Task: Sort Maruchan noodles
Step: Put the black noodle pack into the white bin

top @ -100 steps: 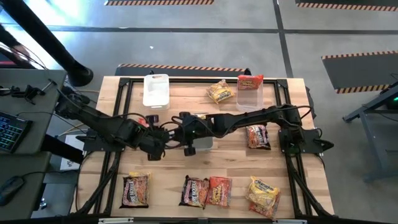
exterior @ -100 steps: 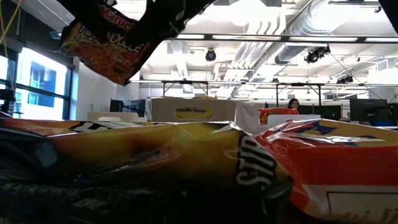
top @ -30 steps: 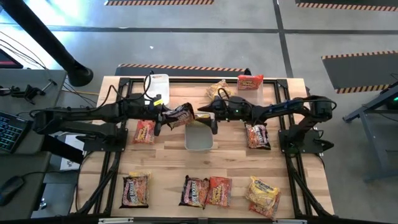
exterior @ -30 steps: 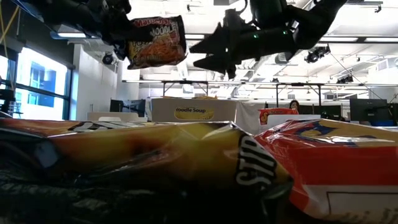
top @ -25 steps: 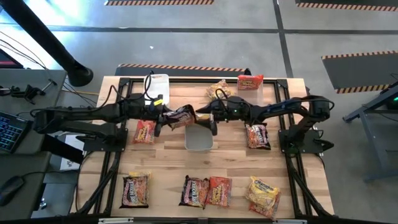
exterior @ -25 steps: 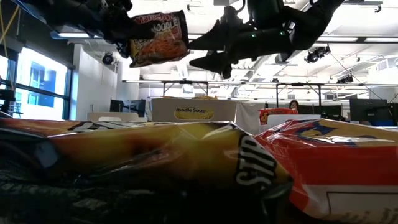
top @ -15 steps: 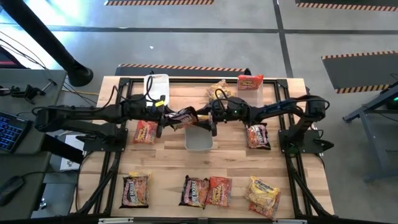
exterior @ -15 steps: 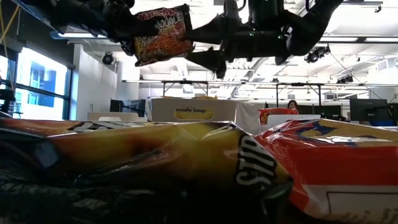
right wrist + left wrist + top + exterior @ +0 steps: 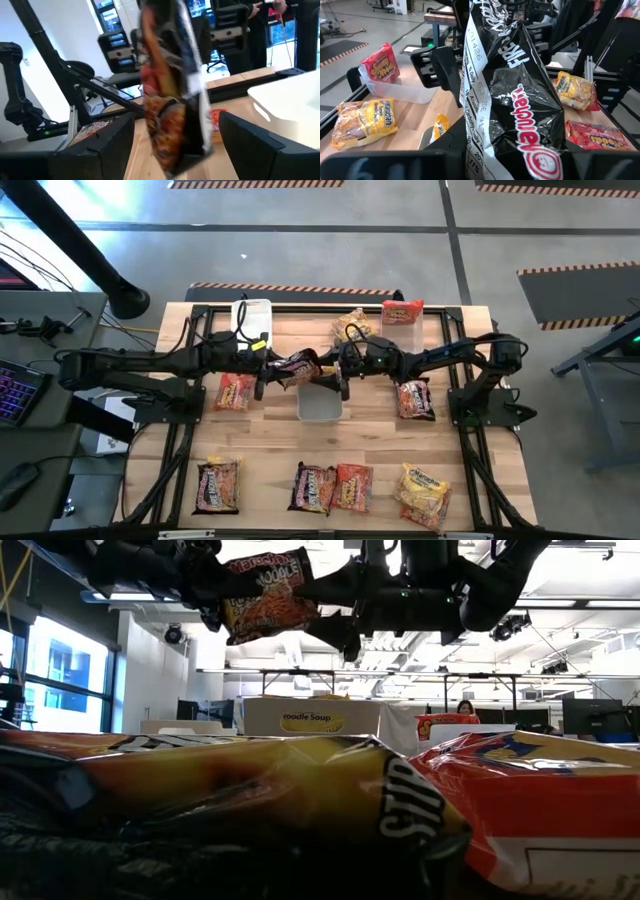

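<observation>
The left end effector [image 9: 262, 370] is clamping one end of a dark noodle packet [image 9: 296, 367] and holding it up in the air, clear of the counter [image 9: 380, 440], so that the free end is sticking out toward the other arm. The right end effector [image 9: 335, 372] is standing with its fingers [image 9: 107, 145] spread wide on either side of that free end, not yet pinching it; this looks like a hand-over, arranged so the packet can pass to the arm that reaches the far side. A clear bin with a yellow packet in it is sitting on the counter just below the two end effectors, probably a sorting spot. Beyond the right end effector a red packet [image 9: 402, 311] is standing in another clear bin [image 9: 402, 338], with a yellow packet [image 9: 352, 325] lying beside it. More packets are waiting along the near edge of the counter, well apart from both end effectors. An orange packet [image 9: 231, 391] is lying just beneath the left arm.
</observation>
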